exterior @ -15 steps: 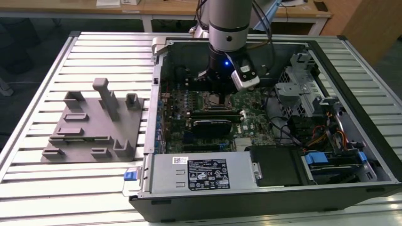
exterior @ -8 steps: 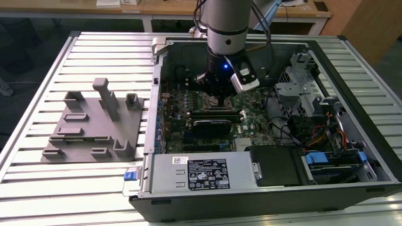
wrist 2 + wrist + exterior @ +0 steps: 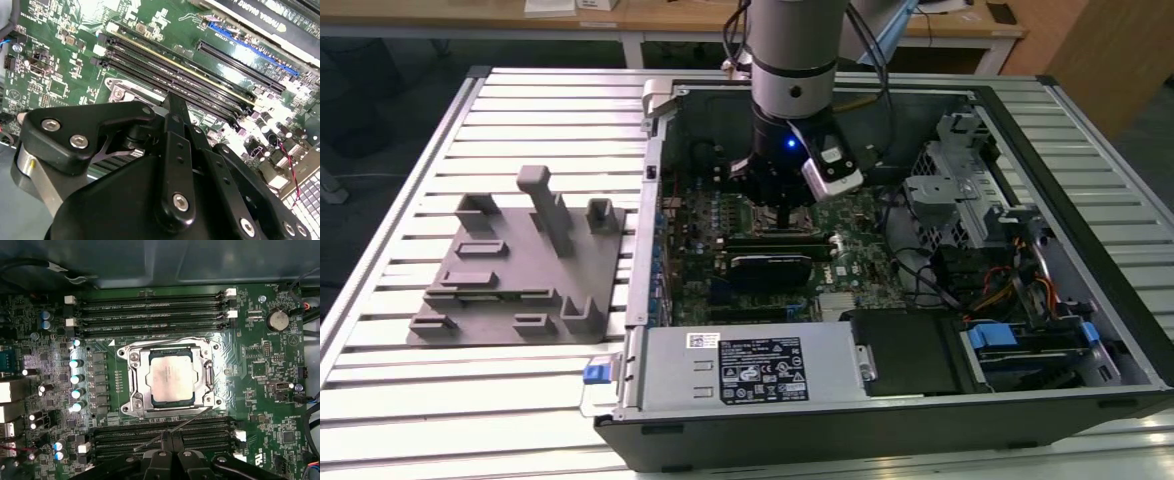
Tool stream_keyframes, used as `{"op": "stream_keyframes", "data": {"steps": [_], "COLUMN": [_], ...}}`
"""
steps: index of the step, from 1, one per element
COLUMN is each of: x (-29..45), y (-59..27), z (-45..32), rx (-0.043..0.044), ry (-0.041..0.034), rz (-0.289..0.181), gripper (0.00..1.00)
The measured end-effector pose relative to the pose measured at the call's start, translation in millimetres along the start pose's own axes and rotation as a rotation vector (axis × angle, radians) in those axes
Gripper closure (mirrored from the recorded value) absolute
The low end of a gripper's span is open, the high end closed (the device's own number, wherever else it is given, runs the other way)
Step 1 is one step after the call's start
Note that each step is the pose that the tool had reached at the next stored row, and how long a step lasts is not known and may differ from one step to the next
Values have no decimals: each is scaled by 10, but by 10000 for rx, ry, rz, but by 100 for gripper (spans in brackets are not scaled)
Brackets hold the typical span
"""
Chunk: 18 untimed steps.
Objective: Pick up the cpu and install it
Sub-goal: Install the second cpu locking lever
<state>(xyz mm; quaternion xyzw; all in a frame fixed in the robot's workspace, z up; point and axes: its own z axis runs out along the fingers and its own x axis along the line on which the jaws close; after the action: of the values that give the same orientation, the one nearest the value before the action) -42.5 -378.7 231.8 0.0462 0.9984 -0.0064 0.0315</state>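
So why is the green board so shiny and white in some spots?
In the first wrist view, a bright light glares off the motherboard beside the socket frame, and the cpu shines pale. In the second wrist view, the board's far corners wash out white, while the gripper looms dark up close. The exterior view looks dimmer inside the computer case.

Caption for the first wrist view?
The cpu sits in the motherboard socket, the gripper beside it.
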Motion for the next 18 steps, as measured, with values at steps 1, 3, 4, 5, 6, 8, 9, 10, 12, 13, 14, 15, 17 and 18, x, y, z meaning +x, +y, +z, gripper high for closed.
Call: {"op": "stream_keyframes", "data": {"steps": [1, 3, 4, 5, 6, 8, 9, 10, 12, 13, 14, 15, 17, 18], "x": [0, 3, 6, 11, 15, 27, 34, 43, 68, 80, 88, 93, 95, 95], "y": [0, -1, -2, -4, -8, -18, -24, -32, -51, -62, -76, -89, -118, -135], "z": [0, 3, 8, 14, 21, 40, 47, 54, 64, 69, 73, 76, 80, 83], "rx": [-2, -11, -25, -40, -60, -110, -135, -165, -248, -301, -372, -454, -683, -805], "ry": [0, 0, 1, 3, 6, 10, 12, 15, 23, 27, 34, 42, 64, 75], "rz": [0, 2, 3, 4, 3, 7, 9, 11, 16, 19, 22, 26, 43, 50], "gripper": [89, 89, 89, 89, 89, 89, 89, 89, 89, 89, 89, 89, 89, 89]}}
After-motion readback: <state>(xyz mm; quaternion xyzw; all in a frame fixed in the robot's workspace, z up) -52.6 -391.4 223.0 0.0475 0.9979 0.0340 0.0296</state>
